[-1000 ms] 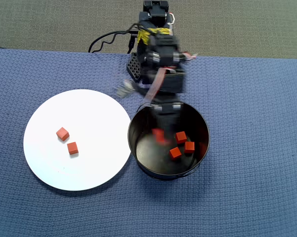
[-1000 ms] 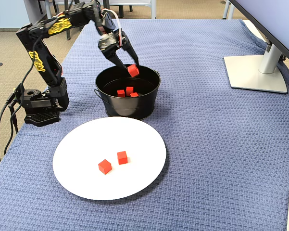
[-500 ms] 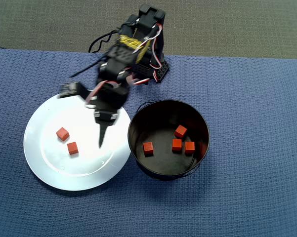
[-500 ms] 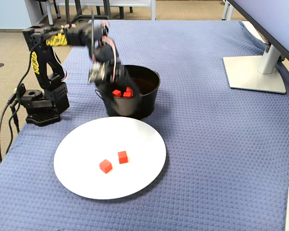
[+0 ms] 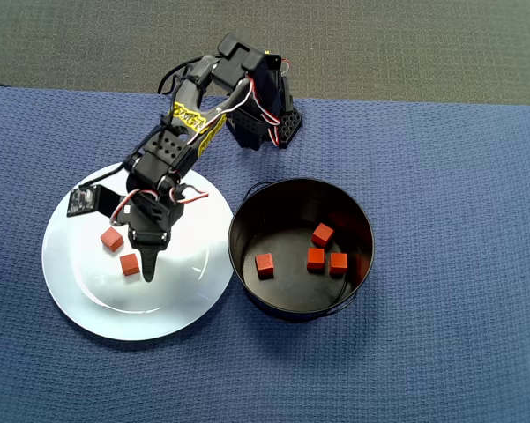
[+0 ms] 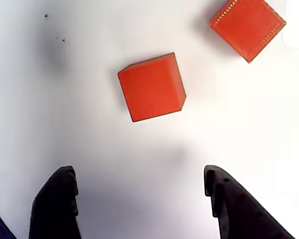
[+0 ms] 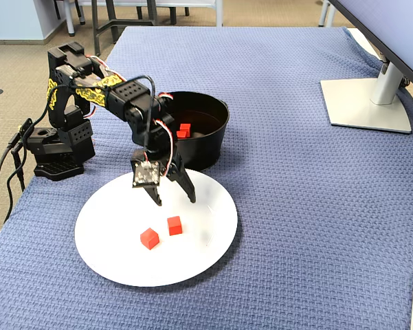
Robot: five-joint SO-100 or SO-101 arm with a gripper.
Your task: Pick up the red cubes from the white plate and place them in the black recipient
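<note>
In the overhead view we see, from left to right, the white plate [image 5: 88, 300] with two red cubes [image 5: 112, 239] well inside its rim. Our gripper [image 7: 174, 200] hangs spread and empty just beside them. Right of it, the black recipient [image 5: 247, 211] holds four cubes.

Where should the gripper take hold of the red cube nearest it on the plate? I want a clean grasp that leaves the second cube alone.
Grip the nearer red cube across two opposite flat side faces, coming straight down from above. It lies flat on the white plate, slightly rotated, so the open gripper probably needs a small wrist turn. The other cube sits apart, leaving finger room.
</note>
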